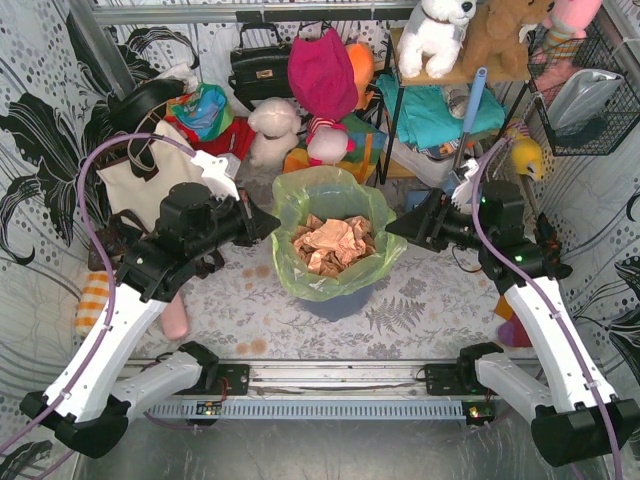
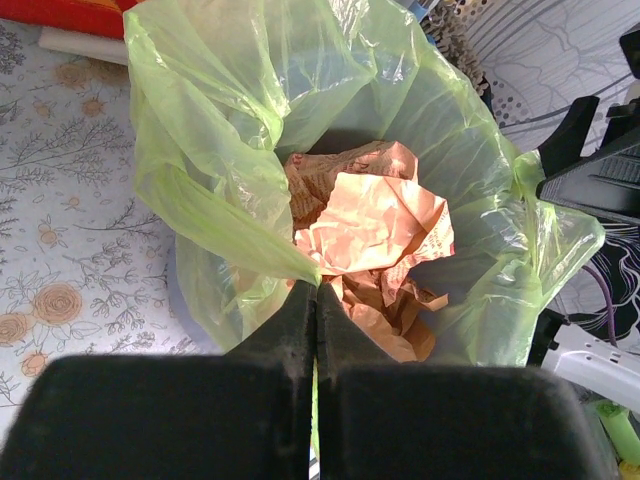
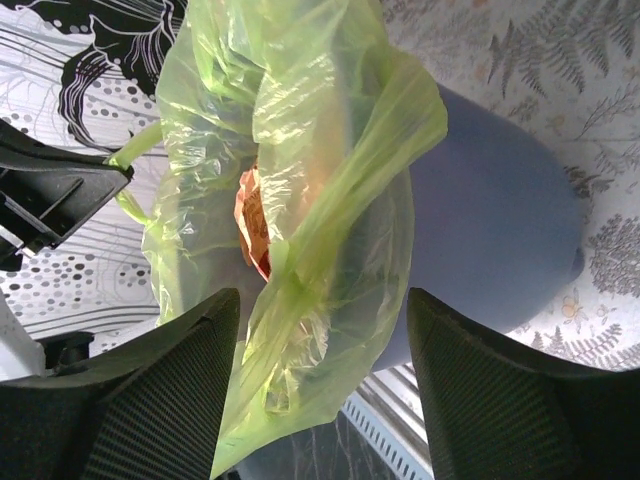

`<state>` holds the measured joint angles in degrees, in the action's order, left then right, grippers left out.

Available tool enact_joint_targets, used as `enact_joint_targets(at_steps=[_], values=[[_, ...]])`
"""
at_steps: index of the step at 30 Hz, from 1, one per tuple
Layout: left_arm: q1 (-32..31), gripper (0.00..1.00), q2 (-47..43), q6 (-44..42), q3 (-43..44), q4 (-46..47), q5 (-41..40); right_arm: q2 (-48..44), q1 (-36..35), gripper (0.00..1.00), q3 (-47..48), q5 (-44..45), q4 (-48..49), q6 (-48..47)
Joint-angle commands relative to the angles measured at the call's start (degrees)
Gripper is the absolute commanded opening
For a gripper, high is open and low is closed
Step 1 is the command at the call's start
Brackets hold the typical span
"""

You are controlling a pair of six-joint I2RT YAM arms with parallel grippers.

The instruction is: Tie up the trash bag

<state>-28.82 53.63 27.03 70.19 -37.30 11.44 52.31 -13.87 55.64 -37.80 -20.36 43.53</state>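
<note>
Our left gripper [image 2: 316, 300] is clamped tight on a fold at the left-hand rim of the trash bag [image 2: 230, 120]. Our right gripper [image 3: 323, 300] stands wide apart, its jaws straddling the opposite flap without pinching it. On the floral table [image 1: 430, 300], between our two arms, sits the blue-grey bin [image 3: 490, 200]. The bag lines it, mouth gaping and rim spilling over the edge. Tan crumpled paper scraps [image 1: 333, 243] lie inside the bag, well below its rim. To do this step well, we judge that the right jaws should close on a gathered bunch of film, not a single thin layer. That way both flaps can be lifted and crossed without slipping or tearing.
</note>
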Motion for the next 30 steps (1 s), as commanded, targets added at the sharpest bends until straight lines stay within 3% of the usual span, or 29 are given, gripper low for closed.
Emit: enact_joint_targets(at_steps=[1, 8, 20, 30], values=[[0.2, 0.00, -0.2, -1.1, -0.5, 2.1, 0.7, 1.1, -0.3, 0.67, -1.6, -4.9, 4.1, 1.7], [0.2, 0.00, -0.5, -0.8, -0.8, 2.3, 0.9, 3.3, -1.4, 0.71, -0.4, -5.6, 3.9, 0.0], [0.2, 0.00, 0.0, -0.8, -0.8, 2.0, 0.9, 2.6, -2.6, 0.44, 4.4, 3.2, -9.0, -7.3], [0.2, 0.00, 0.0, -1.0, -1.2, 1.9, 0.6, 0.8, -2.6, 0.25, 4.5, 6.7, -12.2, -8.3]])
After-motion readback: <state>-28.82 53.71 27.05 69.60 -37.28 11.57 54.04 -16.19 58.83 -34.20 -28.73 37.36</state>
